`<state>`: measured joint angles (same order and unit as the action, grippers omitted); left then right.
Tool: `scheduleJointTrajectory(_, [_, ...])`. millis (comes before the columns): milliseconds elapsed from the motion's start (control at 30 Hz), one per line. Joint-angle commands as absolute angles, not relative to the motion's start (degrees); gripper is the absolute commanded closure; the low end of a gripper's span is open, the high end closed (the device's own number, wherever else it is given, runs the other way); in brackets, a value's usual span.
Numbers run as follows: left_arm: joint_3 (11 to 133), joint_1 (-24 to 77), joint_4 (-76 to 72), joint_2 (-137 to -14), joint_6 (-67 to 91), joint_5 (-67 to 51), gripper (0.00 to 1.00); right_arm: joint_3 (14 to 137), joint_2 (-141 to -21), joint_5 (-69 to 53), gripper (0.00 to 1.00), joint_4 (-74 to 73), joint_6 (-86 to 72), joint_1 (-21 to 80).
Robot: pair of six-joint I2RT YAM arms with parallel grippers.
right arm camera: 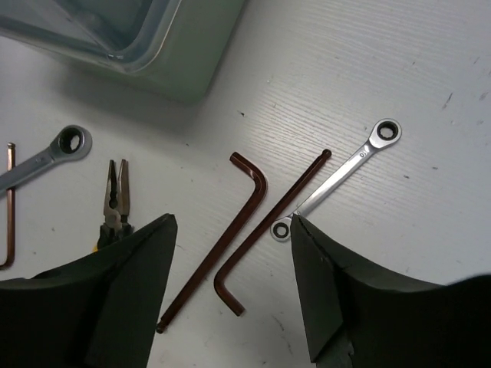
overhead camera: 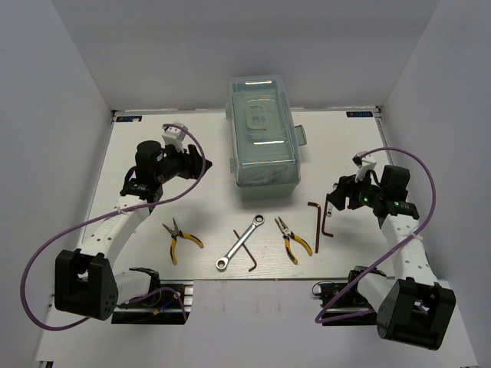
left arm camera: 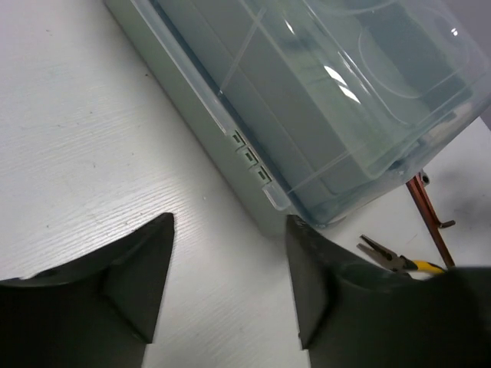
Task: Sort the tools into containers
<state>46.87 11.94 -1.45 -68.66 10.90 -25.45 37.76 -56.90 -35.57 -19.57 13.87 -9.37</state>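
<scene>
Left gripper (left arm camera: 230, 222) open, fingers spread, nothing between them, only bare table (left arm camera: 92, 138) underneath. Toolbox (left arm camera: 322, 100) sits just ahead of the fingertips and runs off to the upper right, with the clear lid (left arm camera: 368, 69) on; it is not touching the fingers. Right gripper (right arm camera: 232, 222) also open, holding nothing, low over the table. Two hex keys (right arm camera: 245, 207) lie side by side on the table in the gap between its fingers. Small silver wrench (right arm camera: 341, 172) lies just ahead of the finger on the view's right, lower ring end at that fingertip and against the nearer hex key; can't tell if it touches the finger. Past the other finger: near pliers (right arm camera: 115, 192), nose pointing away from the hand, handles hidden behind the finger. Ratchet wrench (right arm camera: 54, 153) farther out that side, third hex key (right arm camera: 9, 207) at the frame edge. Far pliers (overhead camera: 182, 239) lie just past the left gripper's finger on the view's right.
</scene>
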Motion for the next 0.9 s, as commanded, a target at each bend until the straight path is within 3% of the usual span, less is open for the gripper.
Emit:
scheduleJointTrajectory(0, [48.7,12.0,-1.6,-67.8,11.0,-25.6,0.27,38.0,-56.8,-36.2,0.3,-18.6,14.3,-9.6])
scheduleJointTrajectory(167, [48.7,12.0,-1.1,-67.8,11.0,-25.0,0.22,38.1,-57.1,-35.8,0.32,-18.0,13.4,-9.3])
scheduleJointTrajectory(267, [48.7,12.0,-1.1,-67.8,11.0,-25.0,0.22,40.3,-57.3,-36.5,0.41,-16.2,10.6,-8.5])
scheduleJointTrajectory(433, [48.7,12.0,-1.6,-68.3,11.5,-26.3,0.22,57.7,-64.1,-36.8,0.59,-19.3,7.7,-3.5])
scheduleJointTrajectory(600, [48.2,12.0,-3.7,-68.8,11.5,-28.7,0.22,77.7,-78.1,-29.0,0.54,-24.0,6.7,5.3])
scheduleJointTrajectory(733, [47.6,12.0,-5.3,-70.1,11.5,-31.2,0.19,94.8,-88.3,-23.7,0.41,-26.6,4.0,12.3])
scheduleJointTrajectory(867, [46.5,12.0,-7.1,-70.7,11.5,-33.1,0.17,107.0,-99.9,-21.7,0.4,-27.9,-1.1,20.6])
